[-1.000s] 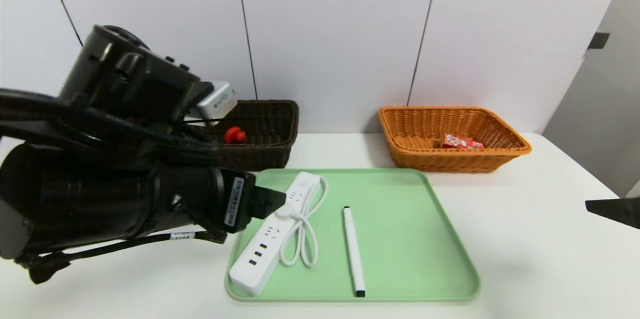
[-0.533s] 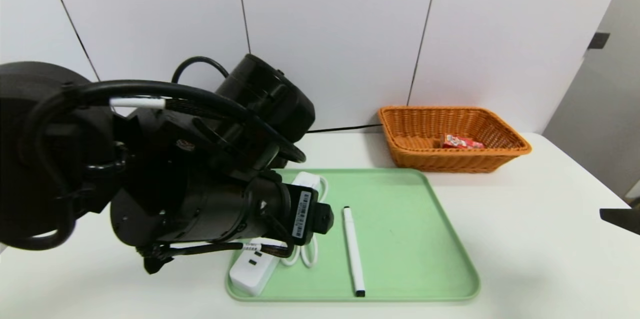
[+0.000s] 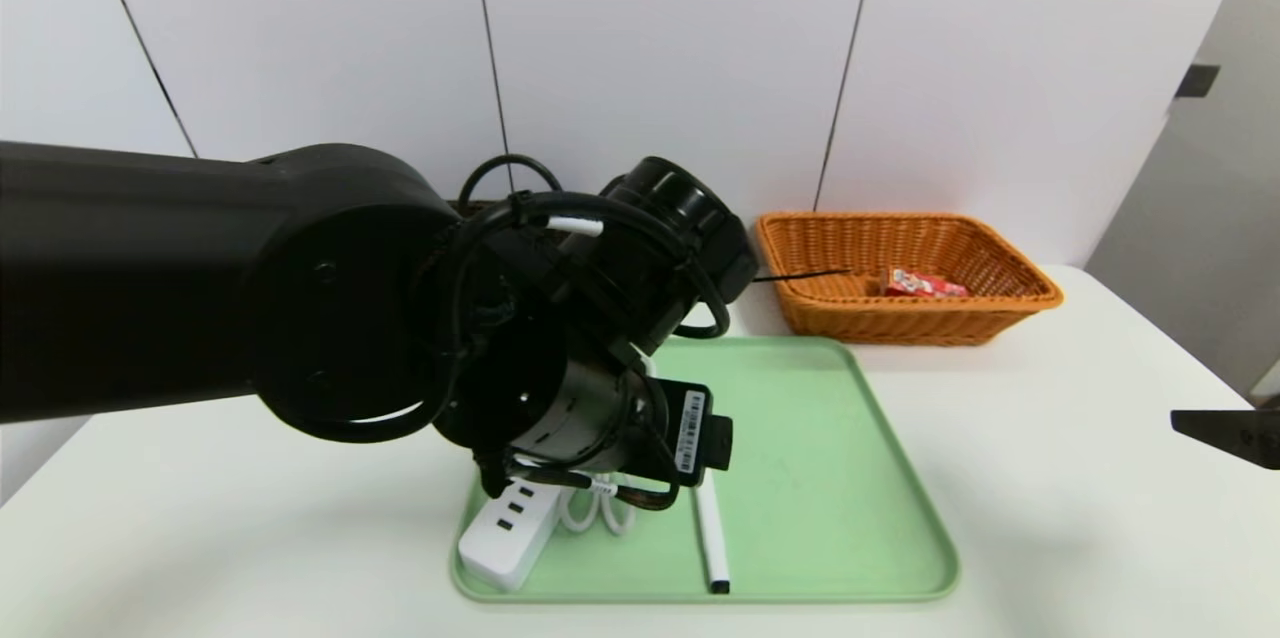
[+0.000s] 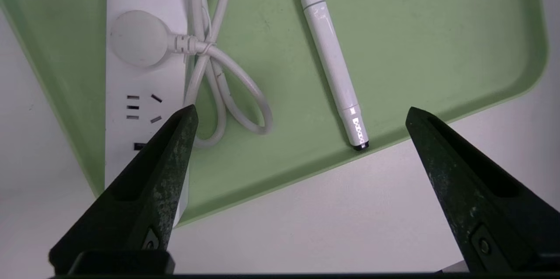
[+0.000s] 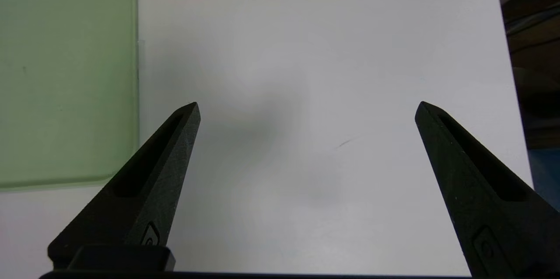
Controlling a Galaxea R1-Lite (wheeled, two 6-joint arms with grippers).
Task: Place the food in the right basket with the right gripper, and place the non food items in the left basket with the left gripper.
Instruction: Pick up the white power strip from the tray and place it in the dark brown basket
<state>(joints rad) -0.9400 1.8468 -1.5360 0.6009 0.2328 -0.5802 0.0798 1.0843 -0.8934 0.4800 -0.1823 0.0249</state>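
The red snack pouch [image 3: 922, 283] lies inside the orange-tan right basket [image 3: 1000, 263]. On the green tray [image 3: 820, 478] lie a white power strip [image 4: 140, 73] with its looped cord [image 4: 227, 91] and a slim white marker [image 4: 332, 64]. My left gripper [image 4: 299, 110] hangs open above the tray's near edge. One finger is over the strip's end and the other is beyond the marker's black tip, and it holds nothing. My right gripper [image 5: 306, 106] is open over bare table to the right of the tray. The left basket is hidden behind my left arm.
My bulky left arm [image 3: 300, 318] fills the left half of the head view and covers the far part of the power strip [image 3: 505, 528]. The white table [image 3: 1080, 518] ends close on the right. A white wall stands behind the baskets.
My left arm has swung rightward over the tray, now covering the dark basket and most of the power strip. The right gripper has hardly moved. Both grippers stayed open.
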